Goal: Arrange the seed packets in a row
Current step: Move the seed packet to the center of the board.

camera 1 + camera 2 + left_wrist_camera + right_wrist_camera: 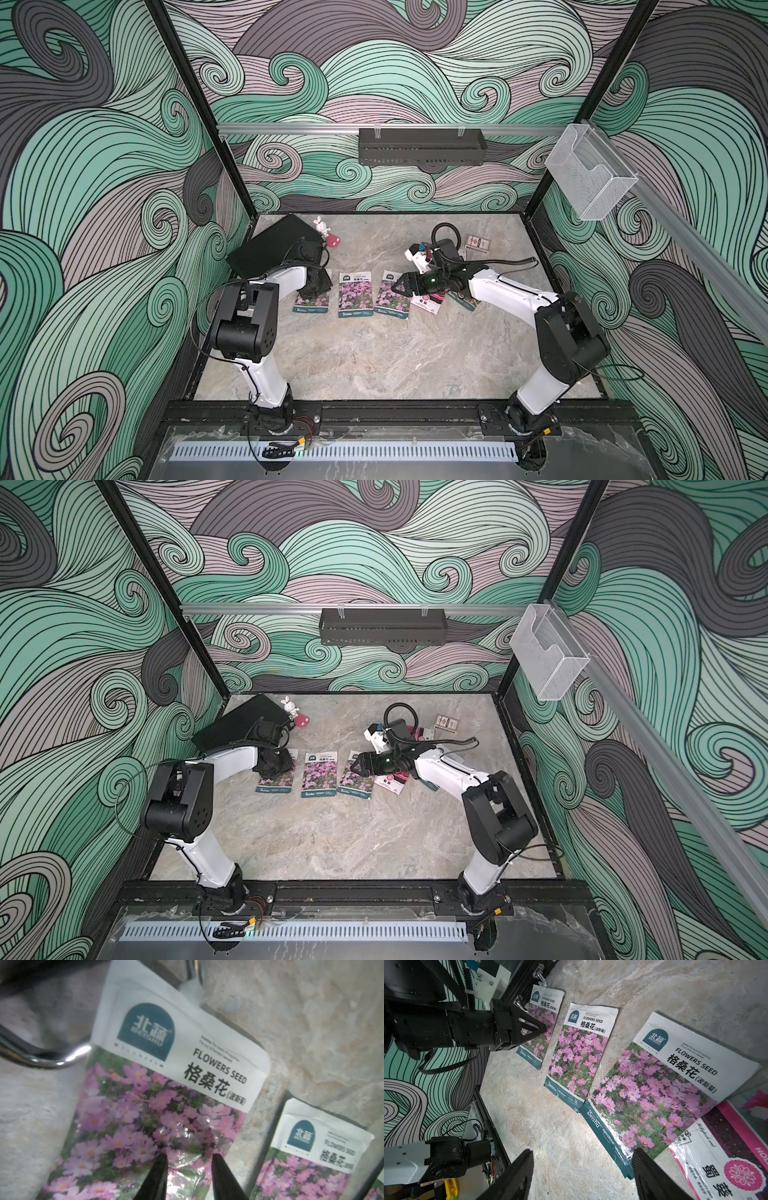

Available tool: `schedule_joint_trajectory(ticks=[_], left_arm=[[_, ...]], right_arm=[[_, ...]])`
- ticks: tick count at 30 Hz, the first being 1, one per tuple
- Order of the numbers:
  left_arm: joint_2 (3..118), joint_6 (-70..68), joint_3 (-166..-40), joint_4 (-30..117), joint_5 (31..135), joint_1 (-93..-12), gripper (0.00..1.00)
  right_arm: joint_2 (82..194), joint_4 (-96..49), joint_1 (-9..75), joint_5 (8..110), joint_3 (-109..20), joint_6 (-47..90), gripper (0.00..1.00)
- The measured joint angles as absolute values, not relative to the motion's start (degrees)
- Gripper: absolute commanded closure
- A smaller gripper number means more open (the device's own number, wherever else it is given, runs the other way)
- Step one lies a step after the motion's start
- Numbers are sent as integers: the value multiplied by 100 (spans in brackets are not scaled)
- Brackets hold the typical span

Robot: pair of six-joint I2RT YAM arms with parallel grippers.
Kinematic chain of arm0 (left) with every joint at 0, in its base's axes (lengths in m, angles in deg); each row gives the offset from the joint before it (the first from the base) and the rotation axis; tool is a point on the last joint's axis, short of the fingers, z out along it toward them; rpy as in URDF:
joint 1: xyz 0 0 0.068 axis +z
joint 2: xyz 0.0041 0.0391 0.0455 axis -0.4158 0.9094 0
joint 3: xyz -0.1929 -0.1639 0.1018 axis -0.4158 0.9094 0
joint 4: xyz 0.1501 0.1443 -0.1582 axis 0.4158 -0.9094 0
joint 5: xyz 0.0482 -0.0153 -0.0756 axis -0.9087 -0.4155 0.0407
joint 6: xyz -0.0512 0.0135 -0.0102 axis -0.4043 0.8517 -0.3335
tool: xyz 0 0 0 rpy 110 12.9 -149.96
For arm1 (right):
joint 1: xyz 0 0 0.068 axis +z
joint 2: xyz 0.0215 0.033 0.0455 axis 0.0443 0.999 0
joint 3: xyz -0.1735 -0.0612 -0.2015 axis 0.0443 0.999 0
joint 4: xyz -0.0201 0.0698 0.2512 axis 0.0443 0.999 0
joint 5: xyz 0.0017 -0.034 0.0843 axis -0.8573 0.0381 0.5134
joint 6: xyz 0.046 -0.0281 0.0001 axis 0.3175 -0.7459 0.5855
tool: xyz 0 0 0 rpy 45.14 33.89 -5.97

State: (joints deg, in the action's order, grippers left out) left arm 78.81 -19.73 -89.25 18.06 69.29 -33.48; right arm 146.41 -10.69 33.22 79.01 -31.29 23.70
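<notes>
Three purple-pink seed packets lie side by side mid-table: the left one [311, 302] [166, 1088], the middle one [354, 296] [577, 1051] and the right one [390, 305] [654, 1088]. A magenta packet [432, 303] [726, 1157] lies partly under the right one's edge. Past it, a teal-edged packet [465, 300] lies mostly hidden under my right arm. My left gripper [318, 286] [189, 1159] points down at the left packet, jaws partly apart, tips on its crinkled foil. My right gripper [395, 286] [582, 1157] hovers wide open at the right packet's lower corner, holding nothing.
A large black case [274, 249] lies at the back left, touching the left packet's top. A rabbit toy [321, 226] stands beside it. A red-and-white card box [478, 243] sits at the back right. The near half of the marble table [374, 357] is bare.
</notes>
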Motion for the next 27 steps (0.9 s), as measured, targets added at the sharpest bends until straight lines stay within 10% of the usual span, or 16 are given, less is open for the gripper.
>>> schedule_joint_trajectory(ticks=[27], left_arm=[[7724,-2183,-8800,1601,6877,-3815,65]], right_arm=[[14641,-1078,3322,7899,-3054,2363,23]])
